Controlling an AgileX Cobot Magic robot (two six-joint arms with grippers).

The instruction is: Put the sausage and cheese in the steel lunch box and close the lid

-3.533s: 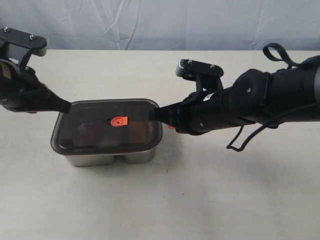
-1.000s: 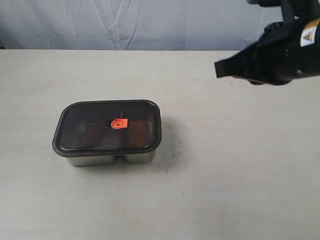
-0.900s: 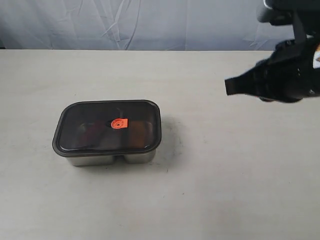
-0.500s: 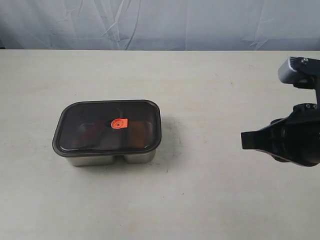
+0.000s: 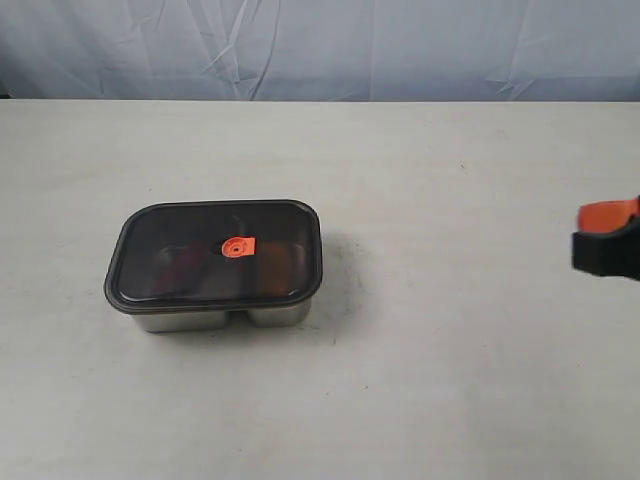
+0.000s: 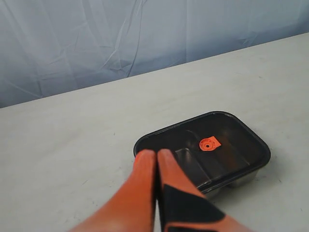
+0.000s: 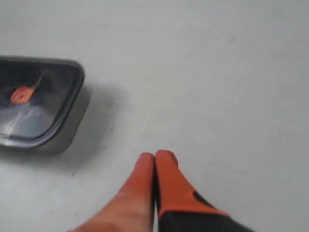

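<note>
The steel lunch box point(image 5: 220, 316) stands left of centre on the table with the dark translucent lid point(image 5: 190, 262) seated flat on it, its orange valve point(image 5: 238, 245) in the middle. Faint dark reddish and orange shapes show through the lid; the sausage and the cheese cannot be told apart clearly. My left gripper point(image 6: 156, 153) is shut and empty, hovering short of the box point(image 6: 251, 170) and clear of the lid point(image 6: 231, 145). My right gripper point(image 7: 154, 156) is shut and empty, well away from the box point(image 7: 72, 126), and only its tip point(image 5: 608, 240) shows at the exterior view's right edge.
A pale table point(image 5: 420, 380) carries only the box. A wrinkled blue-grey backdrop point(image 5: 320, 45) runs along the far edge.
The right arm has pulled back to the right and up, nearly out of the exterior view. Earlier both grippers were at the lid's ends; the left arm had left the exterior view a second ago.
</note>
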